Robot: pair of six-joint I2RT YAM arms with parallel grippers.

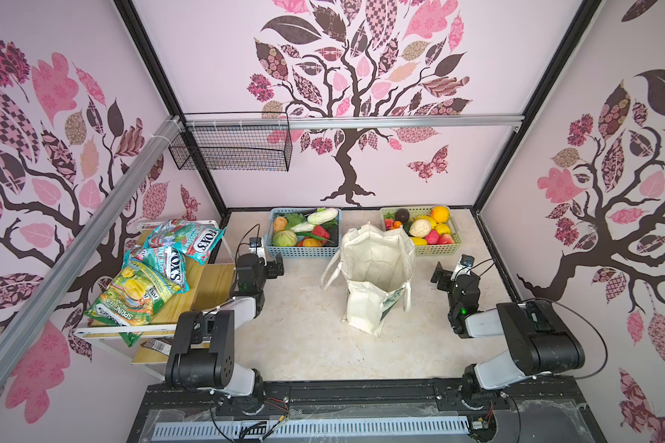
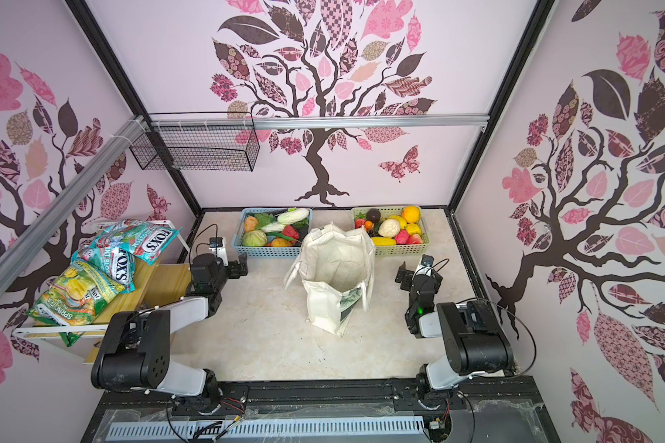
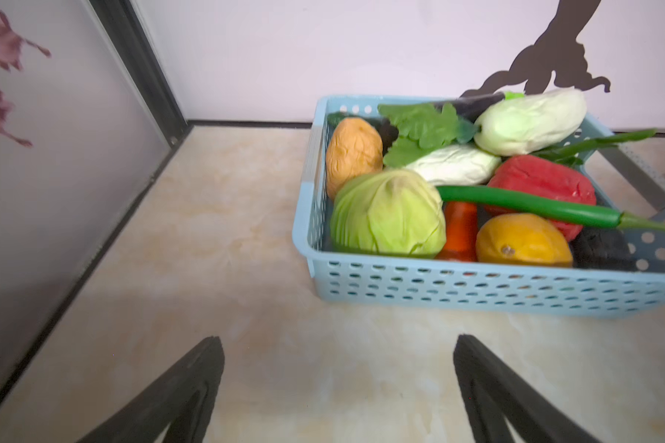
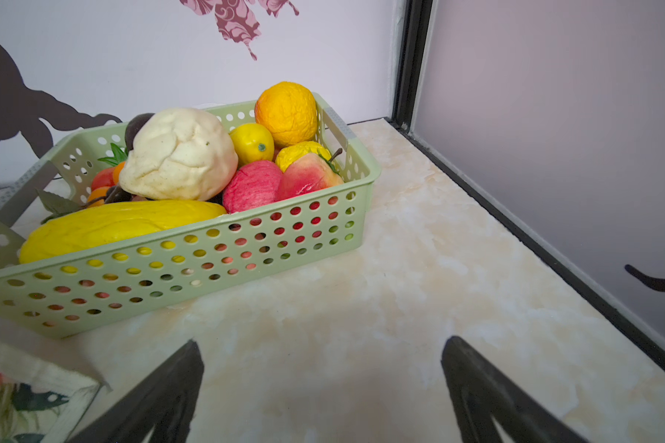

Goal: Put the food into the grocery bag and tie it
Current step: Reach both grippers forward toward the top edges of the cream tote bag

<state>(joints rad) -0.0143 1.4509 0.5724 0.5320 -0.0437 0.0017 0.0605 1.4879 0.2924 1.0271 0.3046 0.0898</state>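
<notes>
The left claw (image 3: 339, 339) is held with its jaws spread wide apart, and nothing is gripped between them; only bare table (image 3: 227, 268) is seen in the gap. The blue basket (image 3: 477, 291) is set ahead of this claw, toward the side that faces the bag, and is not touched by it. Food is heaped inside: a green cabbage (image 3: 384, 213) is lodged in the corner nearest the claw, a long green chili (image 3: 530, 205) is laid across the pile beyond it, and a red pepper (image 3: 542, 180) is placed farther still.

The right claw (image 4: 322, 340) is likewise held wide open and empty above the table. The green basket (image 4: 169, 276) is found ahead of it, toward its bag side, apart from the fingertips. A long yellow fruit (image 4: 120, 224) is laid along the wall nearest the claw, and a lumpy white fruit (image 4: 177, 153) is piled behind it.

The grocery bag (image 1: 373, 268) is stood upright, mouth open, between the two claws in both top views, nearer the right one and touched by neither. A printed corner of it is caught just beside the right claw in the right wrist view.
</notes>
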